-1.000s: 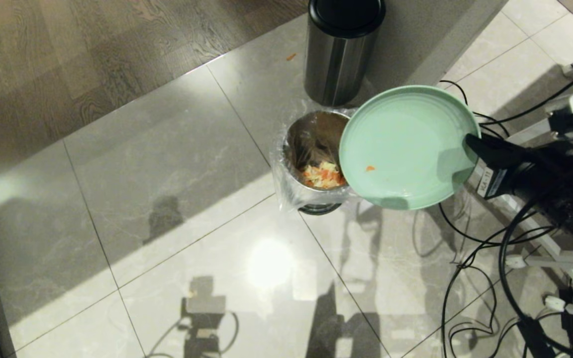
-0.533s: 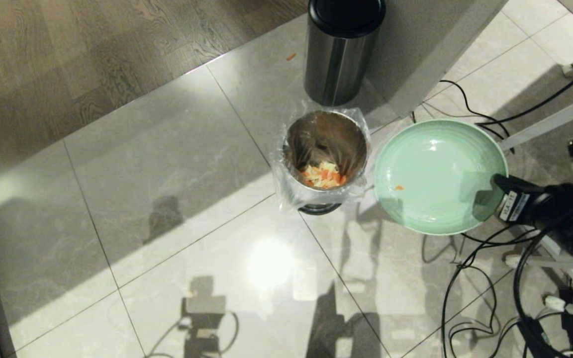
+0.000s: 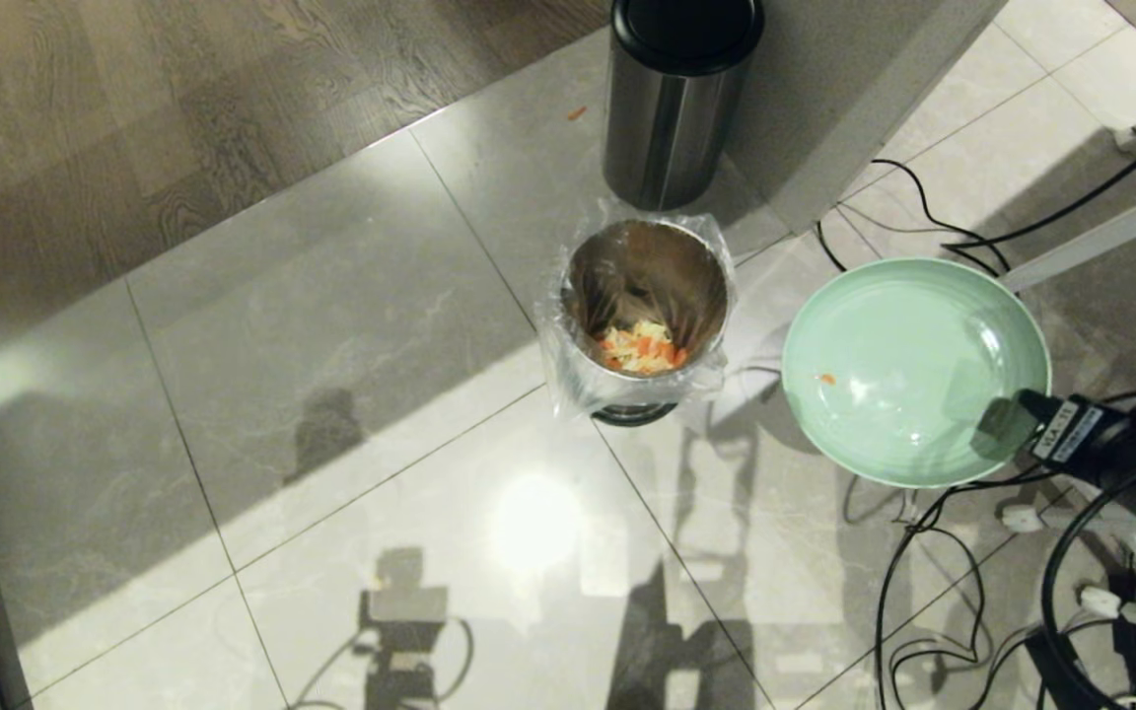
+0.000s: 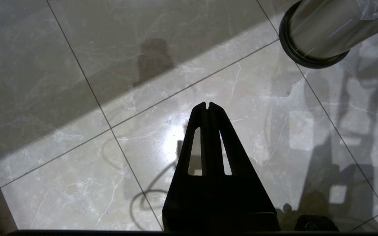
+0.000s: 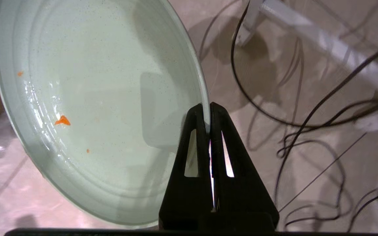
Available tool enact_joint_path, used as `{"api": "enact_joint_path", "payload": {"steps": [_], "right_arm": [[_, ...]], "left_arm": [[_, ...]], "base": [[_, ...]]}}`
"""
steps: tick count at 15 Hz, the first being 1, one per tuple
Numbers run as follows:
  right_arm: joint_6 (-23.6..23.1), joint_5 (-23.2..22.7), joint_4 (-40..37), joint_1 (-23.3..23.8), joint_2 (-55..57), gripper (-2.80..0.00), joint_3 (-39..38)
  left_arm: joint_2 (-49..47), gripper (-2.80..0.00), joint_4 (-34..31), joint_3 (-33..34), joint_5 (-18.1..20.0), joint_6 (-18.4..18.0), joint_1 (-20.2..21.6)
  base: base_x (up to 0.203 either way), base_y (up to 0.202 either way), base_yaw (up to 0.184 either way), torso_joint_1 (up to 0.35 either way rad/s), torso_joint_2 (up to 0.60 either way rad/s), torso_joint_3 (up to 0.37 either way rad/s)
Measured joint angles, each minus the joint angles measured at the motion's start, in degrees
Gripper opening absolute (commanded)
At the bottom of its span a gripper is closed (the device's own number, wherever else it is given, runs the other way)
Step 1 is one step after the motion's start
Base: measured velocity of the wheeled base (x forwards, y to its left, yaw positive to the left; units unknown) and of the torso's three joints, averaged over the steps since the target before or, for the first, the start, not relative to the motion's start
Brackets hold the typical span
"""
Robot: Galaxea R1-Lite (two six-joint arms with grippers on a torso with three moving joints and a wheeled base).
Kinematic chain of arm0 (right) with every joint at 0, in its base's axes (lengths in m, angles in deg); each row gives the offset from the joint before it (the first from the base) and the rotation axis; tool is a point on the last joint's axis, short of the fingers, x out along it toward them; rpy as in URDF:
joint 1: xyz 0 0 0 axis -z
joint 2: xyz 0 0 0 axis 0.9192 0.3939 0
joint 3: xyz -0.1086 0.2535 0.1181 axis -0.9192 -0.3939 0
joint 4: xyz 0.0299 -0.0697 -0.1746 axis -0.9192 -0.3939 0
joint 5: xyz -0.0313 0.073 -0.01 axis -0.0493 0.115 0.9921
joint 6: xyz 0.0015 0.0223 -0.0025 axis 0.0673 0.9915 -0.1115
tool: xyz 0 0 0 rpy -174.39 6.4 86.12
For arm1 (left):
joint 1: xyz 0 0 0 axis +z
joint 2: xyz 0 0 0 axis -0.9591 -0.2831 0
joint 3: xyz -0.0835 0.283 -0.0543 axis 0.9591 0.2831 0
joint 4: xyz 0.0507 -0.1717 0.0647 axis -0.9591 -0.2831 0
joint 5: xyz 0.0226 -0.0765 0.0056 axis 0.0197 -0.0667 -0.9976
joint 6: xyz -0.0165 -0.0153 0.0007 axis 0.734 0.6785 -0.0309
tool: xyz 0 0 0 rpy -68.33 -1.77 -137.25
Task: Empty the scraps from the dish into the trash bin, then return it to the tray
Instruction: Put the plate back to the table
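One thin pinch is all I have — right gripper point(image 5: 207, 113) clamped on the plate point(image 3: 908, 370) rim, plate in the air beside the lined bin point(image 3: 642, 296), over cables point(image 3: 933, 552). Could slip or twist out. Carrot bit point(image 5: 62, 121) stuck on it may drop. Left gripper point(image 4: 207, 105) closed, empty.

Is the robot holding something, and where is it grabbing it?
Yes. The right gripper holds the dish, its jaws pinched on the dish's rim. The left gripper is shut and holds nothing.
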Motion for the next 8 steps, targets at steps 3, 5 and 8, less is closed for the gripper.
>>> {"api": "enact_joint_path", "payload": {"steps": [3,5,8], "right_arm": [[0.97,-2.73,-0.05,1.08,-1.55,-2.80,-3.04],[-0.10,-4.37,-0.16,2.76,-3.23,-2.80,-5.85],[-4.28,-5.04,-2.24,5.77,-7.86,-2.80,-11.31]], "left_arm": [[0.00,-2.80,-0.02,0.00,-0.01,-0.01,0.00],[0.00,-2.80,-0.02,0.00,-0.02,0.01,0.00],[0.00,-2.80,-0.02,0.00,-0.02,-0.01,0.00]], "base": [[0.000,0.000,0.000,0.000,0.00,0.000],[0.000,0.000,0.000,0.000,0.00,0.000],[0.000,0.000,0.000,0.000,0.00,0.000]]}}
